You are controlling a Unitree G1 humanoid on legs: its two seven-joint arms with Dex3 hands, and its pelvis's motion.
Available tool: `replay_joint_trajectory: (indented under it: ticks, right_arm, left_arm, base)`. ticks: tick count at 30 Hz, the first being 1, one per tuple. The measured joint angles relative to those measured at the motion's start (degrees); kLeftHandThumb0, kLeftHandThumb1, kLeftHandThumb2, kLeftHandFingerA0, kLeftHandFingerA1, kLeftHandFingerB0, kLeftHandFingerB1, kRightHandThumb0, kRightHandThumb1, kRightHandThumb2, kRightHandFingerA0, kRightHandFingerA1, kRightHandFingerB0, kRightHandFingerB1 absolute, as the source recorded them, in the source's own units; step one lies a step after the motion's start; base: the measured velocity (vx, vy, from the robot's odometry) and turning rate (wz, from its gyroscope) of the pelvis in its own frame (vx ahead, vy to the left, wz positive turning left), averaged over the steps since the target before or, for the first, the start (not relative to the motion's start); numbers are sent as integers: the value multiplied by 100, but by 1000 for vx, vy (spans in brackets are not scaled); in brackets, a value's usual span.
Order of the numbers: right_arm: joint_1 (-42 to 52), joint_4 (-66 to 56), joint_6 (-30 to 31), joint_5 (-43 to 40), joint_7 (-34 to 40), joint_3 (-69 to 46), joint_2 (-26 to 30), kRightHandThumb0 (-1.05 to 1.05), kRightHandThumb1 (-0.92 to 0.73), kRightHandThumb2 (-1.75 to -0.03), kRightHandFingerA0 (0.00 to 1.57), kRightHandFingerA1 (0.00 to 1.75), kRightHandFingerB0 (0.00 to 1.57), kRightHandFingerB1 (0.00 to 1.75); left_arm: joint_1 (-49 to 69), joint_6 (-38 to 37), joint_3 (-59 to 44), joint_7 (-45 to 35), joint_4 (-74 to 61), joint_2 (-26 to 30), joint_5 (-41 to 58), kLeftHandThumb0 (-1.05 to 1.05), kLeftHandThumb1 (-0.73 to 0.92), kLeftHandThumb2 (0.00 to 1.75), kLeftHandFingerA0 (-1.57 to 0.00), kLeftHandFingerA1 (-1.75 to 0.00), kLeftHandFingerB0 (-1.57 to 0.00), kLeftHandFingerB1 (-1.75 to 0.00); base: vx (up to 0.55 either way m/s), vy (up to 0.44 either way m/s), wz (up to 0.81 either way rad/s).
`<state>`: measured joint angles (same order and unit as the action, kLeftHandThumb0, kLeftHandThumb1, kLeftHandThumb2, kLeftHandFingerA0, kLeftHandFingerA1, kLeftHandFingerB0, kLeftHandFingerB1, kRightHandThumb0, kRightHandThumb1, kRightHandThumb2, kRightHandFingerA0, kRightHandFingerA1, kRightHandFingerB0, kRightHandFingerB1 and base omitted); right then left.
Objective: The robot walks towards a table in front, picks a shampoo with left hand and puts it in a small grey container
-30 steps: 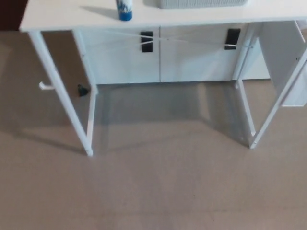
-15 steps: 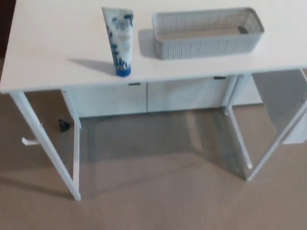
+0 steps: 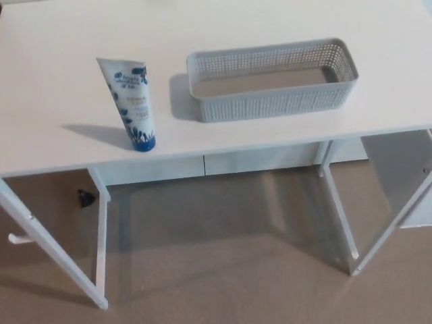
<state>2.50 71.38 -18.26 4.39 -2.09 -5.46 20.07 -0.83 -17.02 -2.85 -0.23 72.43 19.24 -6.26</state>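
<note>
You are looking down on a white desk (image 3: 283,20) that fills the upper half of the head view. Neither your left hand nor your right hand shows, so you cannot tell how their fingers stand.

The shampoo (image 3: 130,102) is on the desk's left part, close to the front edge. It is a white tube with blue print, standing on its blue cap with the flat, wide end on top. It leans a little, its top towards picture left. Its shadow falls on the desk to the left of it.

The container (image 3: 270,102) sits to the right of the shampoo, near it but apart, with bare desk between the two. It is a long grey basket with a perforated rim and ribbed walls, lying with its long side roughly along the desk's front edge. Its right end is slightly farther from you. You can see straight down to its bottom.

Below the desk edge you see thin white legs (image 3: 339,212) standing on a brown floor (image 3: 223,270). Behind them is a low white cabinet (image 3: 260,160). A small black thing (image 3: 85,198) lies on the floor at the left, beside the left legs. Lower at the left edge a small white piece (image 3: 16,238) sticks out; you cannot tell what it is.
</note>
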Motion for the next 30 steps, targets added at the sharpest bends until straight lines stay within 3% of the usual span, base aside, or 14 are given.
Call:
replay_joint_trajectory:
  ticks: [9,18,30]
  right_arm:
    - [-77,24,0,-1,-29,17,-49,-22,-59,-57,72,50,51,41]
    - [-33,58,-1,-40,-78,-93,-106,-23,-60,-58,71,51,50,41]
    - [12,29,-33,-32,-93,-115,-125,-22,-61,-58,69,50,50,41]
  left_arm:
    - [-135,4,13,-22,9,88,-5,-31,58,58,-78,-51,-61,-43]
    - [-153,0,98,-41,36,116,-26,-31,60,58,-77,-45,-61,-42]
    - [-171,-4,168,-108,8,95,-34,-32,64,59,-68,-45,-47,-37]
  base:
    - [143,207,-1]
    - [113,-12,6]
    - [25,-38,-8]
